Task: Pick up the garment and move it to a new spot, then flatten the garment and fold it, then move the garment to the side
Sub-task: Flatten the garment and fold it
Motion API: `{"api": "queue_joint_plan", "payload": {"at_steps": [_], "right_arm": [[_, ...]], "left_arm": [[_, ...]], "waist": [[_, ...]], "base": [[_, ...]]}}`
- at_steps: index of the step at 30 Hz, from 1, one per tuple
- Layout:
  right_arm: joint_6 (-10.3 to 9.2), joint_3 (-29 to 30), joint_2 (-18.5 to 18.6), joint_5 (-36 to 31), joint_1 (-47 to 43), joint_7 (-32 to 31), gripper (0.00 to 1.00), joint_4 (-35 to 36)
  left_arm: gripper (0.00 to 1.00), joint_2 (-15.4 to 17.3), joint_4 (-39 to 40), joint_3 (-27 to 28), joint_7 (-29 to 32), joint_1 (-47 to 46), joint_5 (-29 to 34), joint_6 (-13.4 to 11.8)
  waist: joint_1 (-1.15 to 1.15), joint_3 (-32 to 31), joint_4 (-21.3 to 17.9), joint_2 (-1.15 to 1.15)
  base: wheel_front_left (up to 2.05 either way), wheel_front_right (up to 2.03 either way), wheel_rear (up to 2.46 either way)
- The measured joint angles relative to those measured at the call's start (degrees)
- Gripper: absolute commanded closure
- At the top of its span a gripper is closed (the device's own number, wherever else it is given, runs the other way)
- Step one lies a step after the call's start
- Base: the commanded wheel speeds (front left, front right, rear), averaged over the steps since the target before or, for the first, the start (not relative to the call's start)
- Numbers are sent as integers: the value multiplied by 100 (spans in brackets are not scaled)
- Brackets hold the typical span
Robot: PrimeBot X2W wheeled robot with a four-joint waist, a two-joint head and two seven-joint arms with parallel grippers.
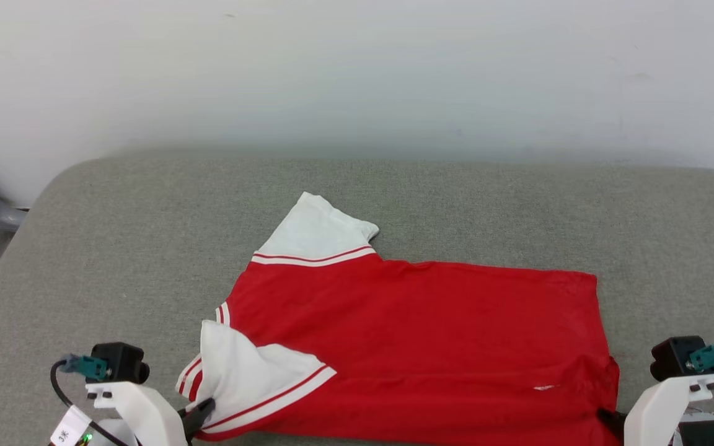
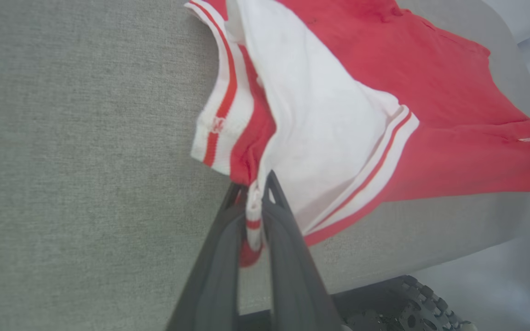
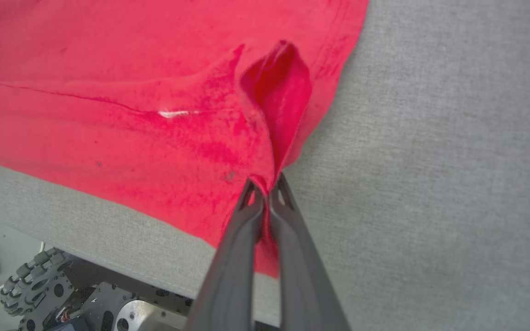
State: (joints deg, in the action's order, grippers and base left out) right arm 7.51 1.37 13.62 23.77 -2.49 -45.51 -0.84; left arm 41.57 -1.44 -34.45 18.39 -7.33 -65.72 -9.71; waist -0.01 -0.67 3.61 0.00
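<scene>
The garment (image 1: 406,322) lies spread mid grey pad (image 1: 115,248), left gripper (image 1: 204,414) pinched tight on near-left white sleeve (image 1: 251,378), right gripper (image 1: 606,416) pinched tight on near-right hem corner (image 3: 272,156), probably to lift the near edge for folding.

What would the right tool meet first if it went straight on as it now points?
The garment itself: the right tool is shut on its edge, and the raised red fold lies directly ahead, though depth is unclear.
</scene>
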Motion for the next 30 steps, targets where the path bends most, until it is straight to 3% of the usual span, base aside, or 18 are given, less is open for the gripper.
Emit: {"api": "queue_joint_plan", "payload": {"at_steps": [7,13,14,15,16,17,18,25,30], "right_arm": [[0,1,-63,37,-421,-68,100,131],[0,-25,-175,-45,-641,153,100,-100],[0,-14,-201,-53,-645,240,100,-155],[0,-20,-210,-69,-645,331,92,-223],[0,-31,-210,-96,-649,412,69,-293],[-1,-41,-212,-103,-665,504,13,-341],[-1,-44,-226,-94,-678,604,0,-386],[-1,-159,-272,-105,-705,1357,0,-394],[-1,104,-499,-449,-621,2628,0,-121]], "left_arm": [[100,8,112,-23,-154,622,-108,-274],[100,-248,-199,-167,-313,762,-101,-224],[94,-314,-282,-186,-363,761,-89,-183],[78,-377,-376,-207,-377,748,-79,-149],[51,-407,-471,-257,-360,728,-44,-131],[0,-435,-559,-290,-372,709,-2,-99],[0,-487,-641,-285,-433,681,1,-87],[0,-627,-1049,-319,-693,479,167,114],[0,-619,-1087,-169,-1288,310,502,36]], "waist": [[0,-159,43,0],[0,-169,46,0],[0,-163,41,0],[0,-157,36,0],[0,-153,32,0],[1,-151,27,0],[0,-148,19,0],[1,-182,-45,0],[0,-258,-81,0]], "base": [[0,0,0],[0,0,0],[0,0,0],[0,0,0],[0,0,0],[0,0,0],[0,0,0],[0,0,0],[0,0,0]]}}
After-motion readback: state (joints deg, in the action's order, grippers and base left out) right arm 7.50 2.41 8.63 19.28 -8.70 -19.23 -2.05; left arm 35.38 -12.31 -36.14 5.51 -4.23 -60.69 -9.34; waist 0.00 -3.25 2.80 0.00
